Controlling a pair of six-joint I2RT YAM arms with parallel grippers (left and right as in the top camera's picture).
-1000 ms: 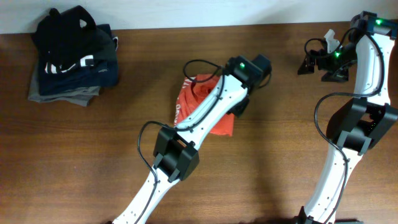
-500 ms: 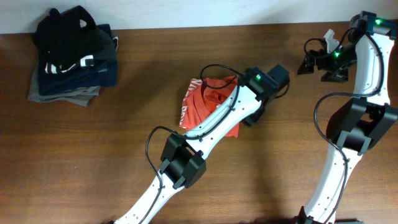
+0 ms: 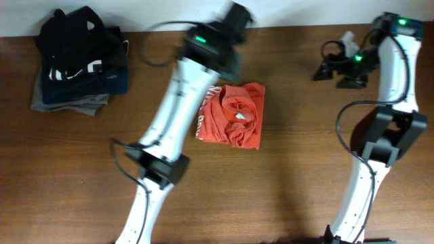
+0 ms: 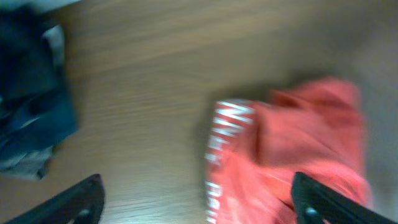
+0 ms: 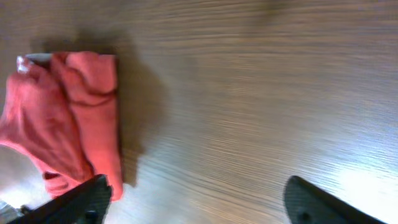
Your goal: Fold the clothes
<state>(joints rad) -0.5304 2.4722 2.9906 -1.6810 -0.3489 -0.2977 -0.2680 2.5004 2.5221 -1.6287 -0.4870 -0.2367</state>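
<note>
Orange-red T-shirt (image 3: pixel 234 115) lies bunched in a rough fold near the middle of the wooden desk (image 3: pixel 305 176), toward its far edge. Dark folded garments (image 3: pixel 78 64) are stacked at the far left corner. The left claw (image 3: pixel 237 13) is a blur at the far edge, and the right claw (image 3: pixel 332 68) is near the far right corner. Left wrist: 2 fingers spread wide, empty, T-shirt below. Right wrist: 2 fingers spread, empty, T-shirt off to one side.
</note>
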